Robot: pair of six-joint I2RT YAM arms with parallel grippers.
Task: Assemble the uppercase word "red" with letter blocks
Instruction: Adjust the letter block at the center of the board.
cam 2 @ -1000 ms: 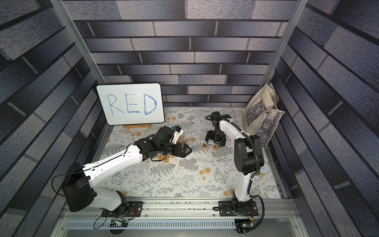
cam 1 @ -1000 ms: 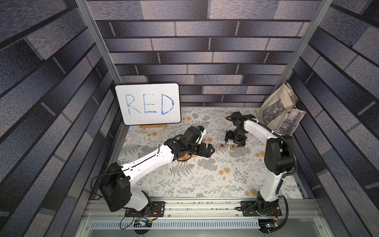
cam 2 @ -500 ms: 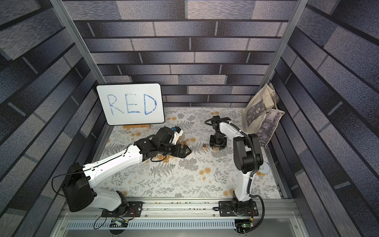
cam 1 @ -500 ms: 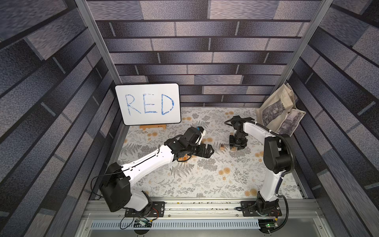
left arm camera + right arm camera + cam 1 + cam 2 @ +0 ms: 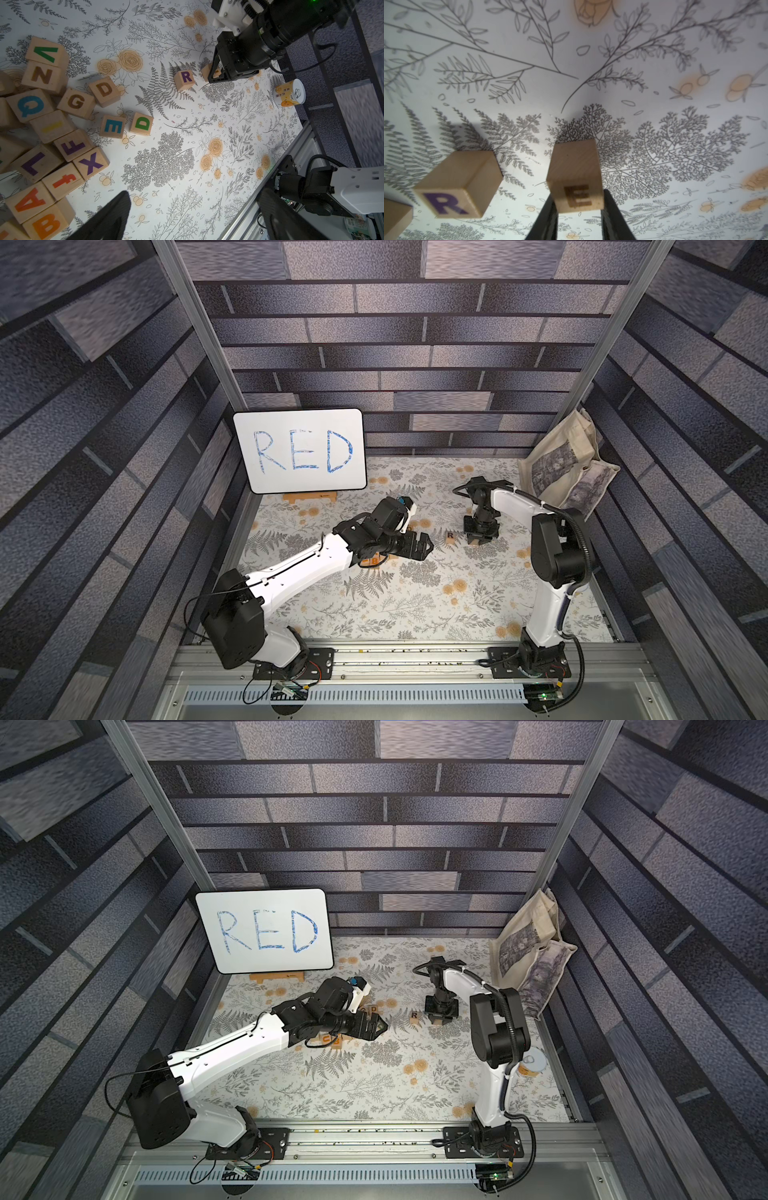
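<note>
My right gripper [image 5: 577,202] is shut on a light-wood letter block with a brown E [image 5: 575,176]; its dark fingers [image 5: 548,218] press both sides. The block is low at the floral mat, and whether it touches is not clear. Just beside it stands the purple R block [image 5: 456,185], seen in both top views [image 5: 450,536] [image 5: 414,1016]. In the left wrist view a green D block [image 5: 142,124] lies next to a teal E block [image 5: 112,127]. My left gripper [image 5: 193,207] hovers open and empty over the mat, left of the R block [image 5: 185,80].
Several more letter blocks [image 5: 41,135] are heaped under the left arm. A white board [image 5: 300,451] with blue handwritten RED leans at the back left. A cloth tote bag [image 5: 565,472] sits in the back right corner. A small can [image 5: 533,1061] stands by the right arm.
My right gripper came down over the brown E block beside the R block and closed on it. The left arm has barely moved.
</note>
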